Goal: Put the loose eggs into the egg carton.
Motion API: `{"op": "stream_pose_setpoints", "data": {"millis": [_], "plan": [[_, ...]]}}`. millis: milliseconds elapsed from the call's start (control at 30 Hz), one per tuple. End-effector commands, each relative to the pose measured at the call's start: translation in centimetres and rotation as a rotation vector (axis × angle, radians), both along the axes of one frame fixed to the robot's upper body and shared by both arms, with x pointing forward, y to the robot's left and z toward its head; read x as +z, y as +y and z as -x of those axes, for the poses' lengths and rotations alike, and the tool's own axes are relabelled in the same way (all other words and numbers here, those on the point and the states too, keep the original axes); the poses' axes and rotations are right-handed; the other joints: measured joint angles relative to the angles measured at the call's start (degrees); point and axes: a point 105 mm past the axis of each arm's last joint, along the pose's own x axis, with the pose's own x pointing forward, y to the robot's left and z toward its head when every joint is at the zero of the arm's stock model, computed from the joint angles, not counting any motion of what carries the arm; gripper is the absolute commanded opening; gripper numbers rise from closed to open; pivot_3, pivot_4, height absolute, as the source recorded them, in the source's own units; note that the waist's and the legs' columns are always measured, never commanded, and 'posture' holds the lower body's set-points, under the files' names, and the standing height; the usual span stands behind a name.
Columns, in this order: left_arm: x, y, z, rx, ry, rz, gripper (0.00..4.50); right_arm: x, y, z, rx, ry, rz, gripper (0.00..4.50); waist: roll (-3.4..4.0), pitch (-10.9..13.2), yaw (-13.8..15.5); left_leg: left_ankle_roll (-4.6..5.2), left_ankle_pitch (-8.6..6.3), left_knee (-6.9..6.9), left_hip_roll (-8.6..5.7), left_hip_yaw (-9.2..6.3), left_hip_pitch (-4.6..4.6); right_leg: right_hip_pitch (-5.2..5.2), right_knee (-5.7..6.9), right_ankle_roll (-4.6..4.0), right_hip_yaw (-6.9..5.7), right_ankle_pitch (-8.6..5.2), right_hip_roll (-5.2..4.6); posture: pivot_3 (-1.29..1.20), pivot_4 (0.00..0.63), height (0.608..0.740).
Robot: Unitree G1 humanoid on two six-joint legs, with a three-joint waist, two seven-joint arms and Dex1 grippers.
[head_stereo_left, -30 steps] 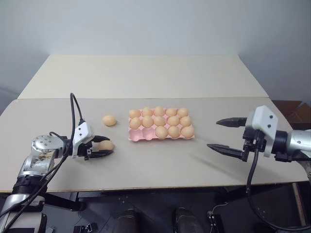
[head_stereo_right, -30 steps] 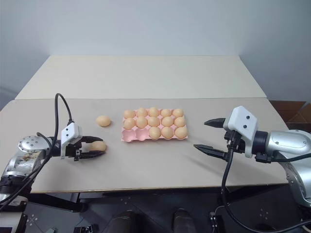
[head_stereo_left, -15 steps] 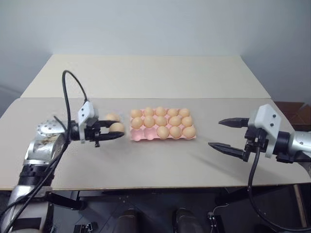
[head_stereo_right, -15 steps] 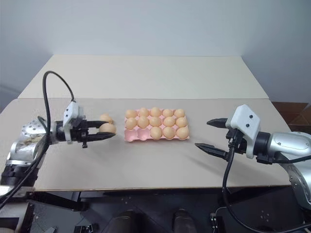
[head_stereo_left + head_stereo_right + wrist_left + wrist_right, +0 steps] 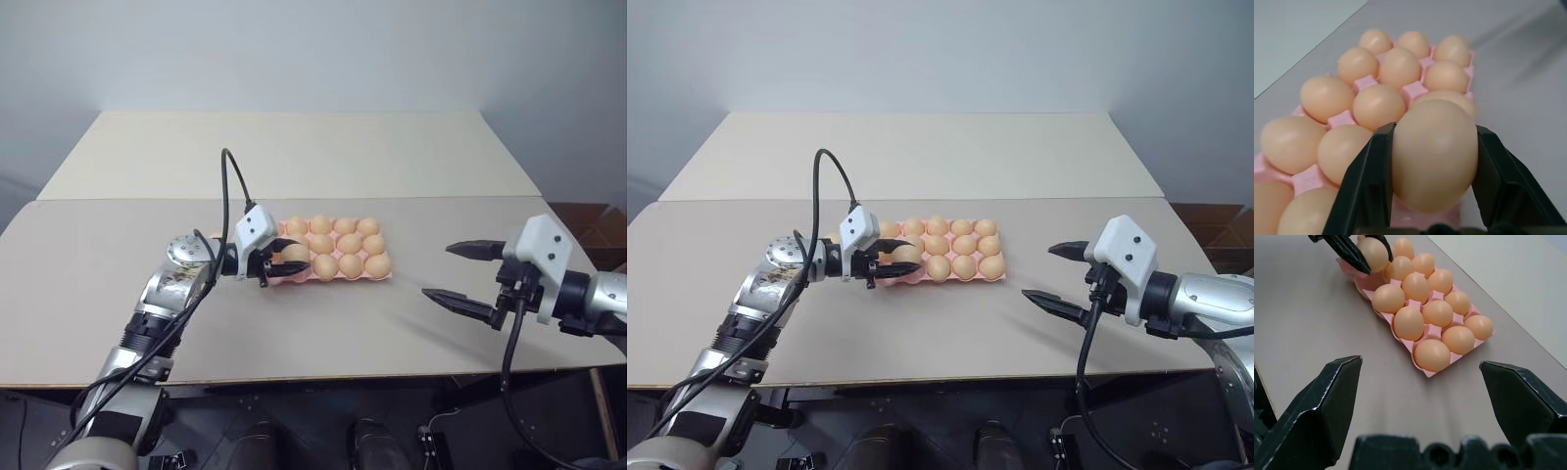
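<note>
Black fingers of the right hand (image 5: 1038, 272) hang spread and empty nearest me. Beyond, the left hand (image 5: 281, 261) grips an egg (image 5: 294, 254) over the pink carton's (image 5: 382, 275) near left corner on the counter (image 5: 950, 323); most cups look filled.

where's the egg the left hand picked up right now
In the left eye view, the egg sits between the left hand's fingers over the left end of the pink egg carton, beside the eggs already seated.
</note>
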Motion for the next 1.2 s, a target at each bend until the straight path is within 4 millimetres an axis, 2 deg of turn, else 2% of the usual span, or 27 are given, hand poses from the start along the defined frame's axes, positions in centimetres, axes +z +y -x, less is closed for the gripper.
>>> {"op": "stream_pose_setpoints", "data": {"millis": [33,100,200,333,367,533,600,667,800,900,1100,1167,1200], "plan": [[2.8,0.1,-0.1,-0.005,-0.075,0.042,3.76,1.2,0.0,0.4,-0.003,-0.046,0.003,4.50,0.00,0.00,0.00,0.00,0.00,0.00,-0.01,0.00,-0.01,0.00,-0.01,0.00,0.00,0.00,-0.01,0.00,0.150,0.740],[3.5,0.8,0.0,0.011,-0.093,0.051,4.44,1.2,0.0,0.3,-0.005,-0.047,-0.002,4.50,0.00,0.00,-0.03,0.00,0.00,0.00,-0.01,-0.01,-0.01,-0.01,-0.01,0.01,0.01,0.00,-0.01,0.00,0.150,0.740],[5.6,2.1,1.0,0.006,-0.107,0.109,4.47,1.2,0.0,0.3,-0.002,-0.046,-0.007,4.50,0.00,0.00,-0.15,0.00,0.00,-0.01,0.00,-0.02,-0.03,-0.04,0.00,0.01,0.00,0.00,0.00,0.00,0.150,0.740],[7.7,5.4,3.1,0.008,-0.127,0.137,4.47,1.2,0.1,0.1,0.008,-0.042,-0.007,4.50,0.01,0.00,-0.68,0.00,0.00,-0.03,0.02,-0.04,0.01,-0.03,0.00,0.01,0.02,0.00,-0.01,0.00,0.150,0.740],[8.1,6.8,4.0,0.016,-0.134,0.126,4.47,1.1,0.1,0.0,0.013,-0.039,-0.009,4.50,0.01,0.00,-0.84,0.00,0.00,-0.04,0.02,-0.03,0.03,-0.03,0.01,0.01,0.03,0.00,-0.01,0.00,0.150,0.740],[8.3,13.5,8.0,0.105,-0.102,0.077,4.47,0.7,0.2,-0.4,0.034,-0.028,-0.012,4.50,0.01,-0.01,-1.63,0.00,0.00,-0.11,0.10,0.03,0.11,-0.07,0.01,-0.01,0.08,-0.01,0.01,0.00,0.150,0.740],[7.9,15.5,9.3,0.169,-0.078,0.069,4.47,0.6,0.2,-0.6,0.043,-0.024,-0.014,4.50,0.02,-0.01,-1.36,0.00,0.00,-0.10,0.09,0.04,0.13,-0.05,0.01,-0.01,0.06,-0.02,-0.02,0.00,0.150,0.740],[7.2,16.7,10.7,0.208,-0.050,0.062,4.47,0.5,0.0,-0.8,0.046,-0.021,-0.015,4.50,0.01,0.00,-1.14,-0.01,0.00,-0.10,0.09,0.05,0.17,0.00,0.00,-0.01,0.05,-0.02,-0.05,0.00,0.150,0.740],[5.5,17.5,13.3,0.254,0.010,0.052,4.47,-0.2,-0.1,-0.9,0.048,-0.001,-0.020,4.50,-0.02,-0.02,-0.48,-0.01,0.00,-0.10,0.10,0.07,0.12,-0.01,-0.04,-0.02,0.00,-0.03,-0.11,0.00,0.150,0.740],[4.6,17.5,13.9,0.297,0.019,0.053,4.47,-0.6,-0.2,-0.9,0.046,0.008,-0.024,4.50,-0.02,-0.02,-0.13,-0.01,0.00,-0.10,0.08,0.10,0.13,0.00,-0.04,-0.03,0.00,-0.03,-0.11,0.00,0.150,0.740],[4.5,17.0,13.5,0.310,0.005,0.076,4.47,0.0,-0.3,-1.2,0.042,-0.002,-0.028,4.50,-0.02,-0.03,-0.02,-0.01,0.01,-0.10,0.09,0.11,0.21,0.05,-0.01,-0.06,0.03,-0.02,-0.07,0.00,0.150,0.740],[4.7,17.1,12.9,0.328,-0.005,0.085,4.47,0.1,-0.3,-1.2,0.044,-0.006,-0.029,4.50,-0.02,-0.03,-0.05,-0.01,0.01,-0.10,0.09,0.13,0.21,0.03,-0.02,-0.06,0.04,-0.02,-0.06,0.00,0.150,0.740],[4.8,17.3,11.8,0.360,-0.013,0.092,4.47,0.2,-0.2,-1.2,0.043,-0.010,-0.030,4.50,-0.02,-0.03,0.00,-0.01,0.01,-0.10,0.09,0.13,0.19,0.02,-0.02,-0.07,0.03,-0.03,-0.05,0.00,0.150,0.740]]}}
